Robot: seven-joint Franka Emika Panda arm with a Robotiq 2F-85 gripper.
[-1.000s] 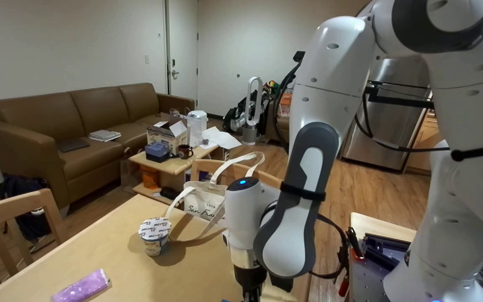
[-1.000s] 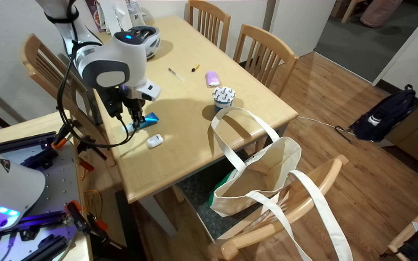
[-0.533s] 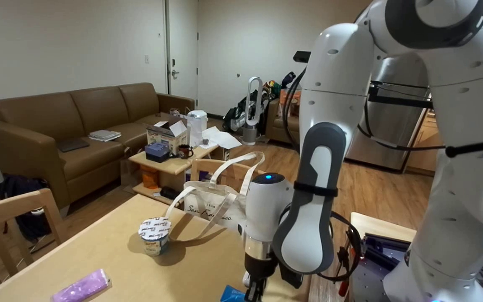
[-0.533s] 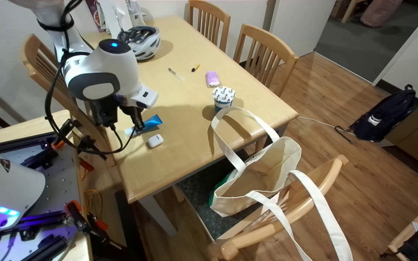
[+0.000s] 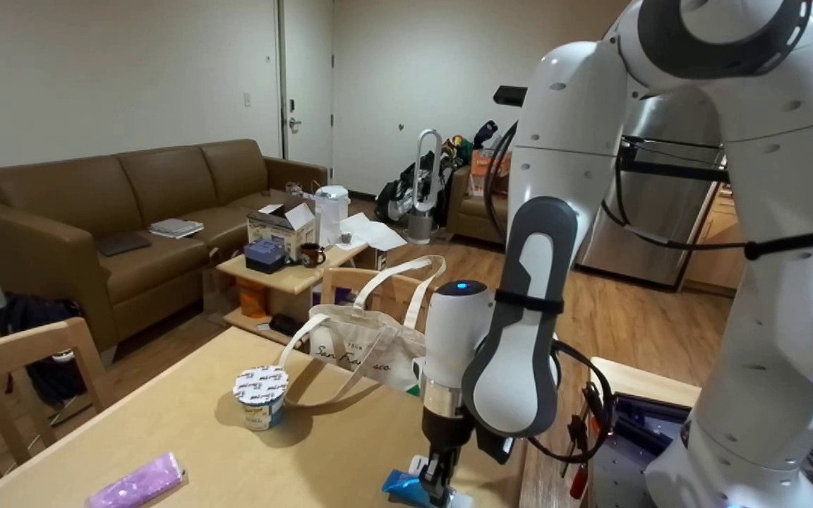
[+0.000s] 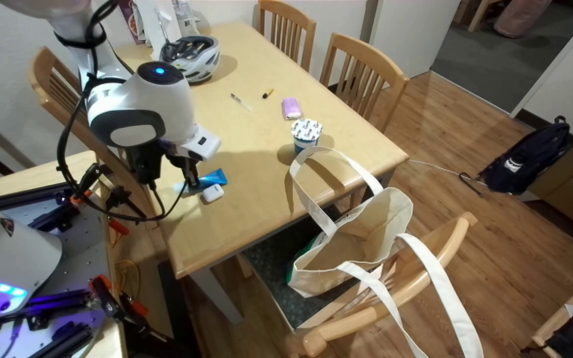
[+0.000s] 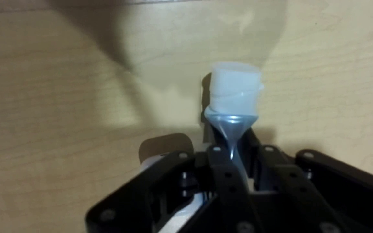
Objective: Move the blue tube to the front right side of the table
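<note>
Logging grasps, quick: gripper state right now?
Gripper: opening, letting go of the blue tube, still between its fingers in the wrist view.

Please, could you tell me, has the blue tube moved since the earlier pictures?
Yes. In an exterior view, the blue tube has shifted down and slightly right in the picture, toward the small white case, which lies where it was.

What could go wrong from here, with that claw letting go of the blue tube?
The small white case lies close by the blue tube, so a sideways move might knock it.
The gripper is letting go of the tube nearer its white cap than its tail, so the longer end could droop or twist.
Its shiny body narrows between the fingers, and might slip.
</note>
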